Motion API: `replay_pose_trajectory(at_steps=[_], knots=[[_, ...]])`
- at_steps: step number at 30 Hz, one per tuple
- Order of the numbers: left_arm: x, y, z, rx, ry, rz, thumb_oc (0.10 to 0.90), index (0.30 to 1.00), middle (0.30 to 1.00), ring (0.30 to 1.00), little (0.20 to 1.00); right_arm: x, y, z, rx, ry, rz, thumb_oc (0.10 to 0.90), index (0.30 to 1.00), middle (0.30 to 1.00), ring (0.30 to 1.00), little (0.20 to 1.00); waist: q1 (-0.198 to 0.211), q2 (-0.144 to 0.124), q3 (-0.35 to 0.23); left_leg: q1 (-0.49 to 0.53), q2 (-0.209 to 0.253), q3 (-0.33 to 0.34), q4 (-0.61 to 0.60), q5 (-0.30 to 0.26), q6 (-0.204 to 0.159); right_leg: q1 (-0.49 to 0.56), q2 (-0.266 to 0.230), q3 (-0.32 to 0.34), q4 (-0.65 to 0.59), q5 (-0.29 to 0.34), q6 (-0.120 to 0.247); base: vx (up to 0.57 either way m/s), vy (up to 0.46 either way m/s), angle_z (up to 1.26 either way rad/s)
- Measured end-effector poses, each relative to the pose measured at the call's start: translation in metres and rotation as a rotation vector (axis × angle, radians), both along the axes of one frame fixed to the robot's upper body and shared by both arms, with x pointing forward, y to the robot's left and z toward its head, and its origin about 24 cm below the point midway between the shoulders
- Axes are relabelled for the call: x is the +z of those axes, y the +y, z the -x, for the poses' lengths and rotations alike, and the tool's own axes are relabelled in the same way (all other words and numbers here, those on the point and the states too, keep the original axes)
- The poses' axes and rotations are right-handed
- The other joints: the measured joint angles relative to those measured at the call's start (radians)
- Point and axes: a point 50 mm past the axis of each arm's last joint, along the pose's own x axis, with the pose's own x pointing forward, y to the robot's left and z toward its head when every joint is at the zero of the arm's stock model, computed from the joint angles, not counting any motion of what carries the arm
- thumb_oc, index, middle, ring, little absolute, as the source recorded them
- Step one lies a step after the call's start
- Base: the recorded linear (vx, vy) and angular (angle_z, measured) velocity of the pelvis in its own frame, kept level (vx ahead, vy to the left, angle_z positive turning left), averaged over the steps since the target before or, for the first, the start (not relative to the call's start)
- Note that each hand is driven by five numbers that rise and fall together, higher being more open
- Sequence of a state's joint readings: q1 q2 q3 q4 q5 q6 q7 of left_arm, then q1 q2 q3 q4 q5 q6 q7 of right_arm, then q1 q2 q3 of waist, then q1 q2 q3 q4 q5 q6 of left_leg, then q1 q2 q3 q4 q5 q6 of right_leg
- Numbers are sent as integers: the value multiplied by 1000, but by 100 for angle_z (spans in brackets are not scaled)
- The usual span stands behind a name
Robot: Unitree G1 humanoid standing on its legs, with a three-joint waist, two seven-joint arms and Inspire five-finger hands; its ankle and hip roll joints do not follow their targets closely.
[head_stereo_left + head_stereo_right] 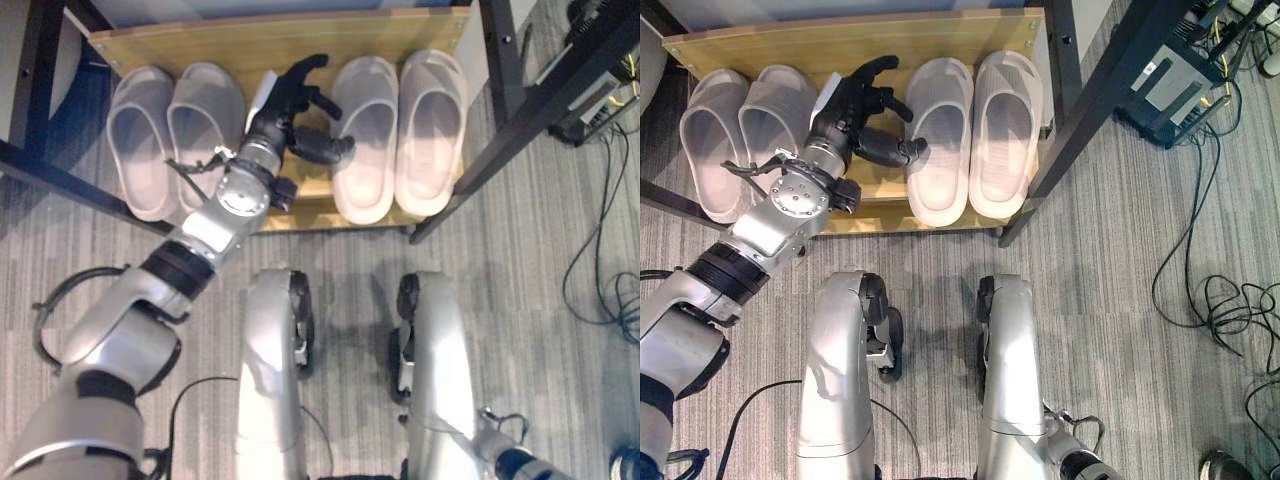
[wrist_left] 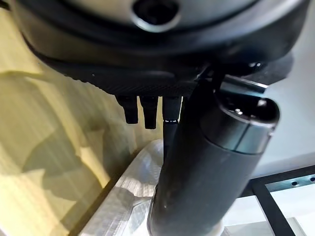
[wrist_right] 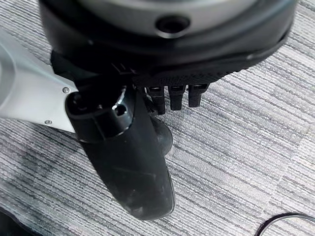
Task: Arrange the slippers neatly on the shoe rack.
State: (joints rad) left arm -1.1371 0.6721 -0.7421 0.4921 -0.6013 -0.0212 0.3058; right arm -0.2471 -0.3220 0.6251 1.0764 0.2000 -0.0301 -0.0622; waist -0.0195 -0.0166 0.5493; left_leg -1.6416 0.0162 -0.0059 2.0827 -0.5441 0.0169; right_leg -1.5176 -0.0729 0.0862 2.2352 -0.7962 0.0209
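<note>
Left eye view shows four pale slippers [image 1: 365, 135] in two pairs on the wooden shoe rack [image 1: 280, 40]; left hand [image 1: 295, 105] between them, fingers spread, holding nothing.

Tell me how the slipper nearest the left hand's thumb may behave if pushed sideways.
That slipper looks thick and moulded, so it would probably slide as one piece without folding. It lies flat on the wooden shelf, so tipping seems unlikely. It touches its pair, which may shift too.
</note>
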Motion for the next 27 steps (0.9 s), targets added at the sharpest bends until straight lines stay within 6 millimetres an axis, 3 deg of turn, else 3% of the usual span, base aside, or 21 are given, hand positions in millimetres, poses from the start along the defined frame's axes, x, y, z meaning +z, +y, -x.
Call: replay_pose_trajectory(at_steps=[5, 8, 10, 14, 16, 21, 26, 27], knots=[[5, 7, 16, -11, -71, -27, 800, 900, 900, 900, 900, 0, 2, -1, 4, -1, -2, 800, 900, 900, 900, 900, -1, 1, 0, -2, 0, -2, 3, -2, -4, -5, 3, -1, 3, 0, -1, 6, 2, -1], [-17, 10, 21, -26, -19, -14, 800, 900, 900, 900, 900, -2, 0, 1, 12, 17, 13, 800, 900, 900, 900, 900, -1, 1, 0, -4, 0, -4, 17, -8, -12, -10, 6, 0, 21, -7, -14, 0, 0, 0], [-17, 13, 20, -22, -13, -23, 800, 900, 900, 900, 900, -2, 0, 2, 13, 18, 14, 800, 900, 900, 900, 900, -2, 1, 0, -4, 1, -4, 17, -11, -12, -11, 8, 1, 20, -11, -10, 8, 3, -2], [1, 36, 48, 177, -308, -69, 800, 900, 900, 900, 900, -2, 0, 2, 6, 7, -1, 800, 900, 900, 900, 900, -1, 1, 0, -8, -5, -28, 29, -22, -25, -9, 11, -21, 22, -14, -13, 0, 19, -4], [14, 39, 60, 277, -485, -118, 800, 900, 900, 900, 900, -3, 0, 5, 5, 9, -2, 800, 900, 900, 900, 900, 20, 1, 0, -8, -6, -29, 30, -21, -24, -9, 11, -22, 24, -14, -14, -3, 36, 0], [31, 52, 87, 368, -686, -69, 800, 900, 900, 900, 900, -4, 0, 7, 3, 5, -3, 800, 900, 900, 900, 900, 30, 2, 0, -10, -8, -29, 35, -24, -29, -6, 11, -19, 24, -14, -13, 1, 34, 0], [10, 72, 101, 382, -647, -44, 800, 900, 900, 900, 900, -1, 0, 2, -30, -33, -17, 800, 900, 900, 900, 900, 34, 2, 0, -20, -15, -35, 42, -28, -30, -10, 14, -23, 23, -17, -8, 21, 24, -2], [-8, 78, 110, 355, -588, -48, 800, 900, 900, 900, 900, 2, -1, -2, -75, -59, -30, 800, 900, 900, 900, 900, 40, 2, 0, -19, -15, -35, 36, -32, -32, -13, 15, -23, 15, -18, -11, 0, 0, 0]])
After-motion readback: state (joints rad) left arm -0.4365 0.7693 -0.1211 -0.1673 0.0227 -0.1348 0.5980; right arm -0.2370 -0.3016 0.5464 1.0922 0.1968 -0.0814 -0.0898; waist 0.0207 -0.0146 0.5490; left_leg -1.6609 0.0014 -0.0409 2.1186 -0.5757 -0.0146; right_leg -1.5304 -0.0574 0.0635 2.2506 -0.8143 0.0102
